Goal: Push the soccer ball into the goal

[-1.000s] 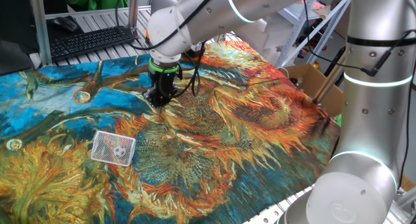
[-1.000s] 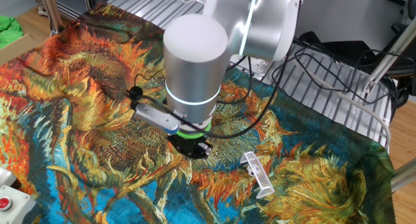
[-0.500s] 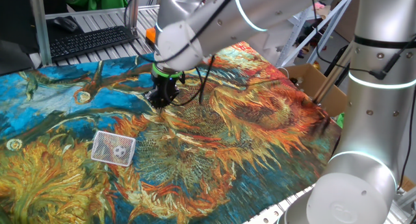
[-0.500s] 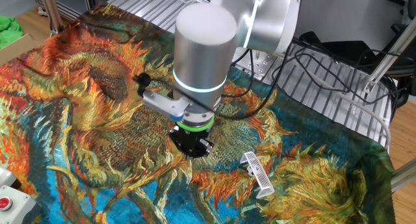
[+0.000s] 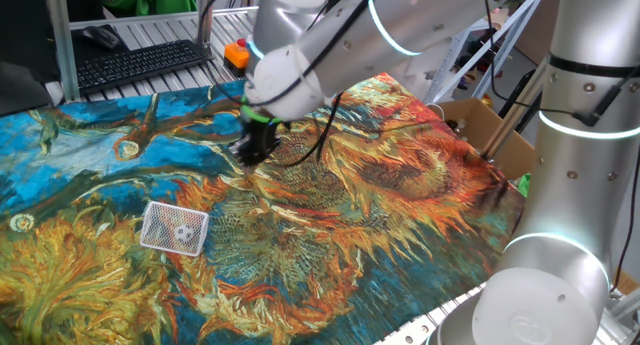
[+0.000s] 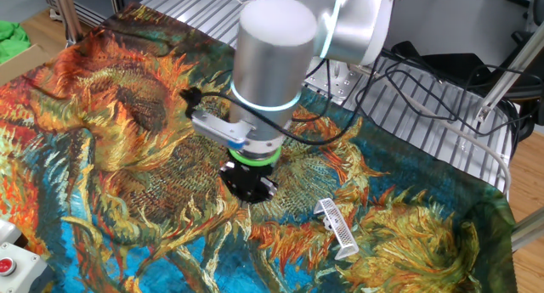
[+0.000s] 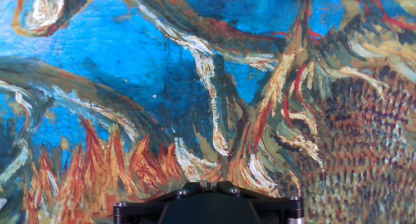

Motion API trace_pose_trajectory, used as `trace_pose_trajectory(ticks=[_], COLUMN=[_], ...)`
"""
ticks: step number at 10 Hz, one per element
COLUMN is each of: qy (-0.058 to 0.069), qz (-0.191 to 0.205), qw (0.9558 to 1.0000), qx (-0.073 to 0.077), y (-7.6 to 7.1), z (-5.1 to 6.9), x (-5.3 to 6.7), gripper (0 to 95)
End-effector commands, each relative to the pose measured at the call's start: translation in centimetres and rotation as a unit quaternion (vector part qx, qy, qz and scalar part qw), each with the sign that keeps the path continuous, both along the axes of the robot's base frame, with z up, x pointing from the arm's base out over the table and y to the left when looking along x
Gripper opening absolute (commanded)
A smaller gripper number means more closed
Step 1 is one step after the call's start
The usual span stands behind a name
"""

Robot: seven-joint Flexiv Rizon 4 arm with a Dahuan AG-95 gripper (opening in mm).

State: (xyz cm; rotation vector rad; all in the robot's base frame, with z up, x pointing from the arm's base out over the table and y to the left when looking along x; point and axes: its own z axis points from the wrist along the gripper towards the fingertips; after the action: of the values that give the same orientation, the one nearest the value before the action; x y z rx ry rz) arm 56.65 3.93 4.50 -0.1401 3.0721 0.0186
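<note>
The goal (image 5: 174, 228) is a small white mesh box lying on the sunflower-print cloth at the front left. The soccer ball (image 5: 184, 230) shows as a tiny white ball with dark patches within the goal's outline. My gripper (image 5: 255, 151) points down at the cloth behind and to the right of the goal, well apart from it, and is shut with nothing between its fingers. In the other fixed view the gripper (image 6: 248, 185) stands left of the goal (image 6: 337, 228), and the ball shows only faintly there. The hand view shows the gripper (image 7: 208, 183) shut over blue and orange cloth only.
A black keyboard (image 5: 140, 63) lies behind the cloth at the back left, with an orange object (image 5: 236, 55) beside it. A cardboard box (image 5: 490, 135) stands at the right edge. Cables (image 6: 425, 98) lie on the metal rack, and a red button (image 6: 4, 265) sits at the cloth's corner.
The arm's wrist has swung to the right and tilted, while the fingertips shifted only slightly right. The gripper stayed shut. The goal and the ball have not moved.
</note>
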Motion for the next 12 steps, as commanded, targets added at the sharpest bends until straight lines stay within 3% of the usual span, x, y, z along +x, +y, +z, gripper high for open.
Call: trace_pose_trajectory(ticks=[1,3,5,7,12], qy=[0.058,0.066,0.060,0.056,0.058], qz=[0.024,0.030,0.039,0.021,0.018], qw=[0.9979,0.9972,0.9972,0.9980,0.9980], qx=[0.017,0.018,0.022,0.020,0.018], y=[-3.9,-6.2,-7.8,-8.7,-8.1], z=[2.2,4.0,4.8,5.6,6.0], x=[-1.3,-2.8,-4.7,-6.6,-6.7], gripper=[0.0,0.0,0.0,0.0,0.0])
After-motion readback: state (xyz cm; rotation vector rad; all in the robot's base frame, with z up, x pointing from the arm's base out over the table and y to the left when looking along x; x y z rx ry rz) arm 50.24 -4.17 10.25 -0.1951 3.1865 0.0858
